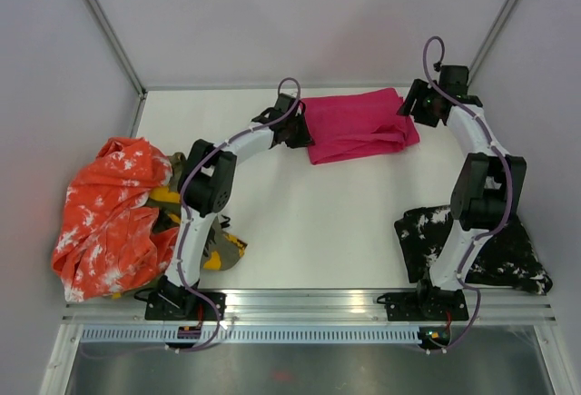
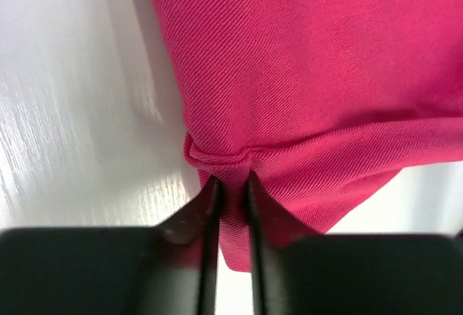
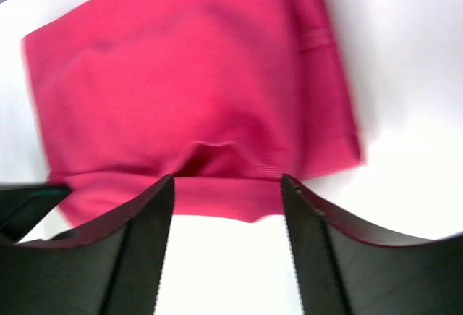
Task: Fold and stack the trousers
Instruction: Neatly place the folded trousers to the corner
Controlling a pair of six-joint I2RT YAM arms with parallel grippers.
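Note:
Folded magenta-pink trousers (image 1: 359, 125) lie at the back middle of the table. My left gripper (image 1: 298, 132) sits at their left edge, shut on a pinch of the pink cloth (image 2: 233, 174) between its fingertips. At their right end my right gripper (image 1: 410, 110) stands open. In the right wrist view, the pink trousers (image 3: 195, 98) lie just beyond its spread fingers (image 3: 155, 213), with nothing held between them.
An orange-white mottled pair (image 1: 104, 213) is heaped at the left, with olive-yellow camouflage cloth (image 1: 218, 251) under my left arm. Black white-splattered trousers (image 1: 495, 250) lie folded at the front right by my right arm's base. Frame posts rise at the back corners.

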